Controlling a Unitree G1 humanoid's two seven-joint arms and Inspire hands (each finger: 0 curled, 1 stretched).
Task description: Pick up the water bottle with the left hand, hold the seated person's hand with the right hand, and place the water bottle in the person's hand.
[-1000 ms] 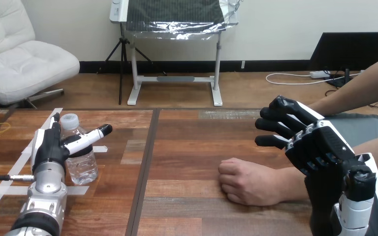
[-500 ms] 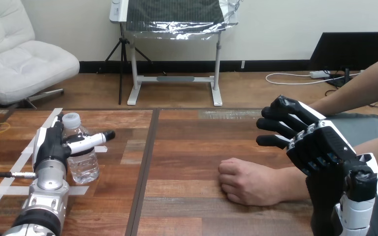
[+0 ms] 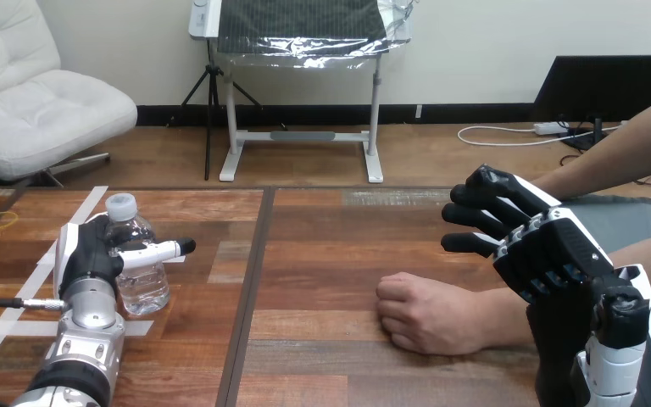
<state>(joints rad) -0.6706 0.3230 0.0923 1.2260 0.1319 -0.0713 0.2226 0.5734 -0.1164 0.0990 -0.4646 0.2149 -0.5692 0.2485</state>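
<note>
A clear water bottle (image 3: pixel 140 284) with a white cap stands upright on the table at the left. My left hand (image 3: pixel 91 259) is around it: the thumb lies across the bottle's front and the fingers bend behind its far side. The person's hand (image 3: pixel 420 314) rests as a fist on the table right of centre, its forearm running off to the right. My right hand (image 3: pixel 542 246) hangs open above that forearm, fingers loosely bent and pointing left, apart from the fist.
White tape strips (image 3: pixel 25 326) mark the table around the bottle. A small yellow ring (image 3: pixel 0 220) lies at the far left edge. A dark seam (image 3: pixel 250 288) splits the tabletop. The person's other arm (image 3: pixel 619 153) shows at the upper right.
My left hand's fingers have bent down from pointing up to behind the bottle, and the thumb has dropped across its front. The right hand, the fist and the bottle have stayed put.
</note>
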